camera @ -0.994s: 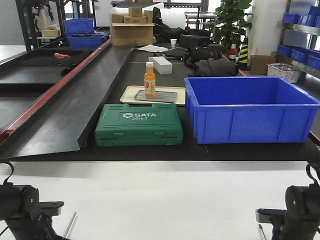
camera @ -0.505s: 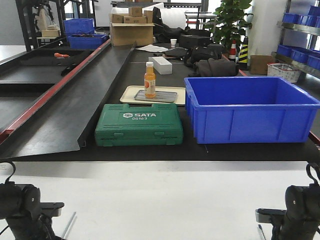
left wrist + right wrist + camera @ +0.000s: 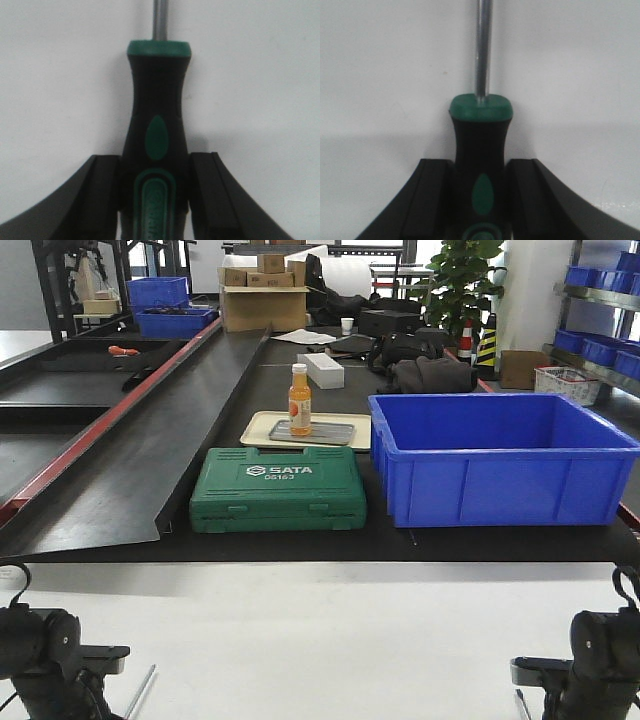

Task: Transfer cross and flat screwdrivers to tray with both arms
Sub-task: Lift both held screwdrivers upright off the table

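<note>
In the left wrist view a screwdriver (image 3: 157, 100) with a black handle and green accents lies on the white table, its shaft pointing away. My left gripper (image 3: 155, 161) is shut on the handle, a finger pressed against each side. In the right wrist view a second black-and-green screwdriver (image 3: 480, 132) sits the same way, and my right gripper (image 3: 479, 167) is shut on its handle. Both tips are out of frame, so I cannot tell cross from flat. The front view shows the left arm (image 3: 45, 660) and right arm (image 3: 600, 660) low at the near corners, with the thin shafts (image 3: 140, 690) beside them. The tray is in view on the bench.
Beyond the white table stands a black bench with a green SATA tool case (image 3: 278, 488), a large blue bin (image 3: 500, 455), and a beige tray (image 3: 255, 428) holding a small steel tray and an orange bottle (image 3: 299, 400). A sloped black chute (image 3: 150, 450) runs along the left.
</note>
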Tool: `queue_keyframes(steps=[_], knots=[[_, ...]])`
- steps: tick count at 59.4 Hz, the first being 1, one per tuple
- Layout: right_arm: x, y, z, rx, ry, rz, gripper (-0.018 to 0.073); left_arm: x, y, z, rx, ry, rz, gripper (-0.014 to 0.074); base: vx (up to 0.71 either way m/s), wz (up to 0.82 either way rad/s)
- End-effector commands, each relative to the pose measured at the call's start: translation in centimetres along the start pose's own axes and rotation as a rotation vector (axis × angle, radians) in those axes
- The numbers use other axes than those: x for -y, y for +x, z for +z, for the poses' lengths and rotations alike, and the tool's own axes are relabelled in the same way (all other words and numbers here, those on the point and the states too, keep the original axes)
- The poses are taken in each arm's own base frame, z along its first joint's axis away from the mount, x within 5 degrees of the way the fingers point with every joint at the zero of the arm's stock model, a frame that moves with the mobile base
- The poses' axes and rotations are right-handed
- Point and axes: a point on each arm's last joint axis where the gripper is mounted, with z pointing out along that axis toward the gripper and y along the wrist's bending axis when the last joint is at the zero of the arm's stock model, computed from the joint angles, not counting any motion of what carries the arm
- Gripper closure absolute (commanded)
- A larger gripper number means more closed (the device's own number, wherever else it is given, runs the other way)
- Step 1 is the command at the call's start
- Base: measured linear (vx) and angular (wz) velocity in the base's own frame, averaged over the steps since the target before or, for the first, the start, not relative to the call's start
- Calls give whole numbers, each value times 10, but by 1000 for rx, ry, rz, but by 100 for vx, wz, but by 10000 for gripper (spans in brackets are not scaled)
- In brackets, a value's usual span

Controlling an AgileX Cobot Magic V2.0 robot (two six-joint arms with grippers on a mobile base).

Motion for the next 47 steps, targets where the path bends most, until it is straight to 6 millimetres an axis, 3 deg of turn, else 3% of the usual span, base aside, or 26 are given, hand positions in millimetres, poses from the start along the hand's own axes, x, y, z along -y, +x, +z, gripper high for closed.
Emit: queue_keyframes(steps=[1, 11, 28, 36, 47], knots=[[-2, -2, -17, 62, -25, 3, 567, 5, -7, -32, 127, 21, 9, 599, 0, 0], [-3, -2, -47, 160, -41, 9, 567, 7, -9, -71, 267, 32, 14, 599, 0, 0], [-7, 16, -137, 454, -91, -1, 567, 10, 6, -146, 481, 51, 29, 599, 0, 0], [-8, 35, -184, 629, -113, -14, 567, 12, 21, -186, 594, 63, 35, 599, 0, 0], [-7, 80, -241, 915, -146, -30, 567, 12, 47, -237, 756, 78, 44, 596, 0, 0]])
